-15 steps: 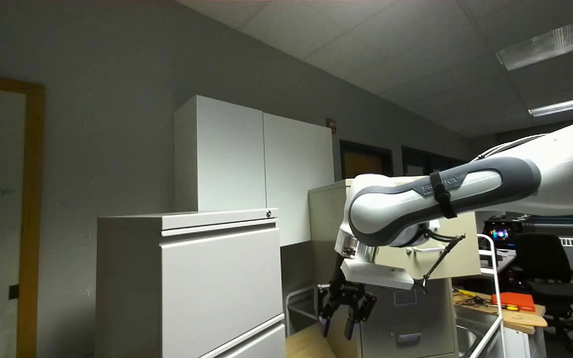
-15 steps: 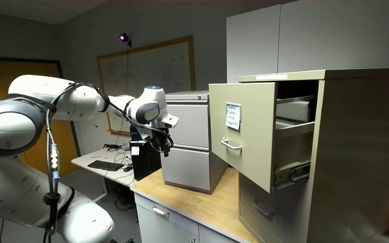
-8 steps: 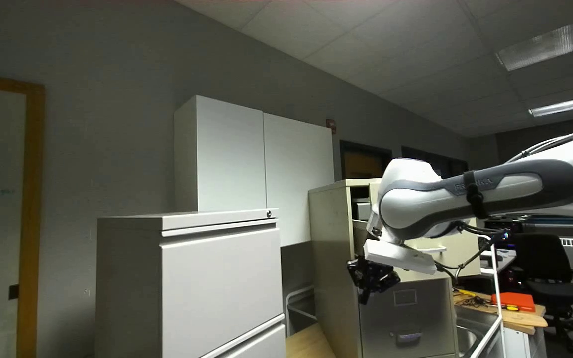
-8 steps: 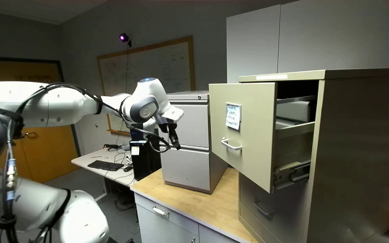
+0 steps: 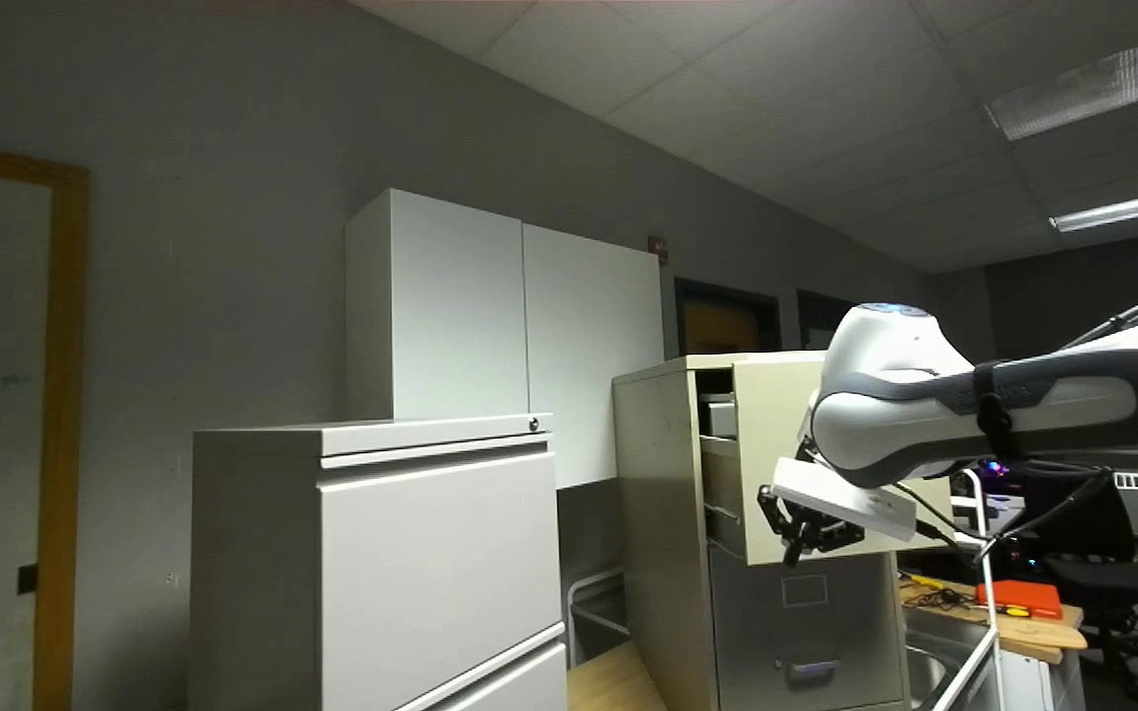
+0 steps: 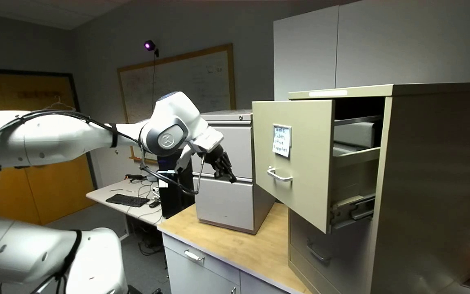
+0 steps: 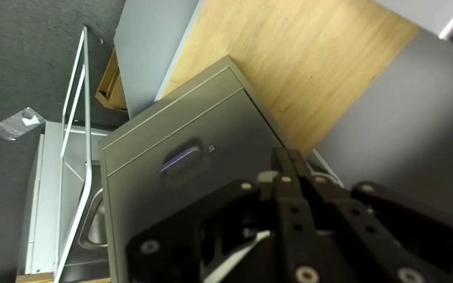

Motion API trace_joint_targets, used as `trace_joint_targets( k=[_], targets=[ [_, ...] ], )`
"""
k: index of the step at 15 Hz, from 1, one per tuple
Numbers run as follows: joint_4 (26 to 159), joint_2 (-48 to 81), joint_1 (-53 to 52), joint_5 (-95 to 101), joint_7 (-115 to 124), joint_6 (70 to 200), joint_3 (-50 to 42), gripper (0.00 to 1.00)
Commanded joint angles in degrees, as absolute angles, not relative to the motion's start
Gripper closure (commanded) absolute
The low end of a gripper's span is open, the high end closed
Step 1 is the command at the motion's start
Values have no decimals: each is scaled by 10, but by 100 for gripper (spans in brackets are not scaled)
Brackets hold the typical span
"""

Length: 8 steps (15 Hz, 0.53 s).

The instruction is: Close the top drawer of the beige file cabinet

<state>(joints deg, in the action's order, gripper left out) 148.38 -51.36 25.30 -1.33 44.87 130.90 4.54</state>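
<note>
Top drawer (image 6: 304, 167): stood well out of the beige file cabinet (image 6: 435, 183), at the right in an exterior view.
Drawer front (image 6: 312, 126): bore 1 handle (image 6: 280, 177) and 1 handwritten label (image 6: 281, 141).
Drawer below (image 5: 757, 632): sat closed.
Hand (image 7: 289, 157): its 2 fingers (image 7: 295, 214) lay together, gripping nothing; it slanted downward, left of the drawer front in an exterior view, with a gap showing between.
Tabletop (image 6: 227, 253): carried a 2-drawer grey cabinet (image 6: 225, 204), left of the beige one.
</note>
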Motion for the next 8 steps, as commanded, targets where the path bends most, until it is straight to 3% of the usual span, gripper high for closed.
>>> trace_joint_targets(
  k=[1, 8],
  targets=[
    [1503, -549, 289, 9, 518, 1371, 61, 100],
    [1502, -551, 364, 51, 613, 1505, 114, 100]
  ],
)
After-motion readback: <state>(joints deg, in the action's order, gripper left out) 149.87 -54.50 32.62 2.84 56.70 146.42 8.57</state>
